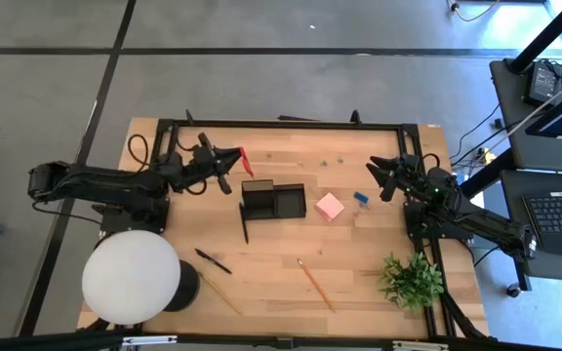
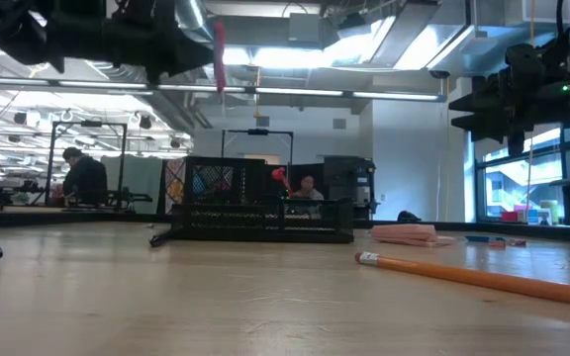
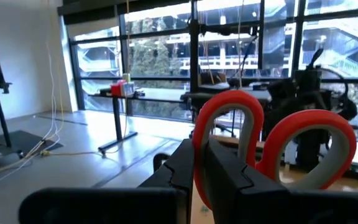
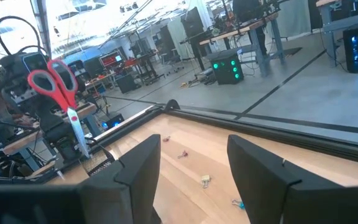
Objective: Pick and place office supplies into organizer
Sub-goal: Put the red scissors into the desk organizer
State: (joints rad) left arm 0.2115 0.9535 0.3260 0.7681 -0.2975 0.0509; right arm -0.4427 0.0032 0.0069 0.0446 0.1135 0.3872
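Two arms on my board, listed left to right.

1. Left gripper: raised above the table's far left part, fingers pinched on the red-handled scissors. My left wrist view shows the clamp on one red loop only; the right wrist view shows the blades hanging down. Risk, as I judge it: a one-loop hold lets the scissors swing or pivot during travel, so the tips could catch the organizer's wall or mesh and tip out rather than drop in.

2. Lamp: large white globe, near left corner. Not task stock; I judge it clear of the carry path.

3. Black pen and pencil: lying on the table near the lamp, not yet stowed.

4. Organizer: black divided tray, centre of table, just right of the held scissors. Contents: none that I can make out from above; a thin dark item lies against its near left corner, outside. Light tray; a bump from the blades could shove it.

5. Second pencil: near centre, loose.

6. Pink sticky-note block: just right of the organizer, on the table.

7. Small blue piece: right of the pink block.

8. Right gripper: waiting at far right, fingers spread, holding nothing.

9. Green plant: near right; not task stock.
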